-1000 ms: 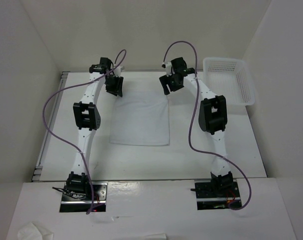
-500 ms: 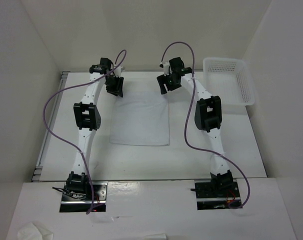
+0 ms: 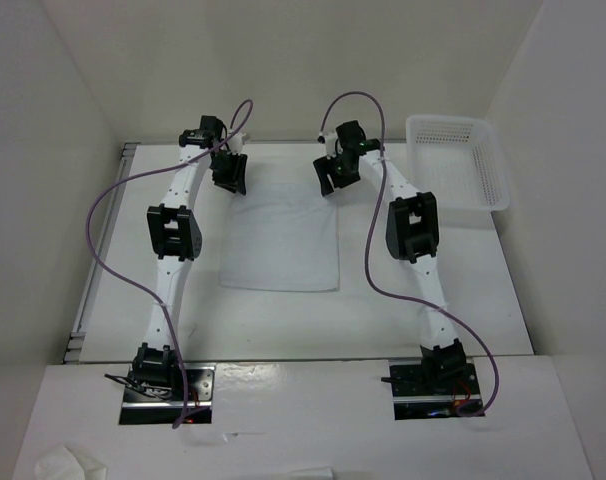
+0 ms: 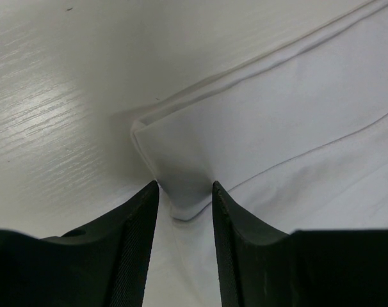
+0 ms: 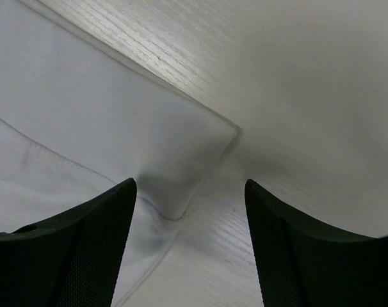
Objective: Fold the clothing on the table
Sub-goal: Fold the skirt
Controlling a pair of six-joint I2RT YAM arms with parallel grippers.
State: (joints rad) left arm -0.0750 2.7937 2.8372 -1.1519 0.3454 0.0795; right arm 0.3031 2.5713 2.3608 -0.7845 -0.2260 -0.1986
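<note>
Two corners of clothing (image 3: 281, 238) between parted fingers (image 4: 133, 249), contact unclear

white rectangular clothing (image 3: 280, 240), flat, central on the table (image 3: 463, 290)

Plain white cloth (image 3: 281, 240) on matte white counter (image 3: 483, 290); white mesh basket (image 3: 458, 165); black left end effector (image 4: 184, 188), black right end effector (image 5: 189, 185); purple cables (image 3: 89, 235).
</note>
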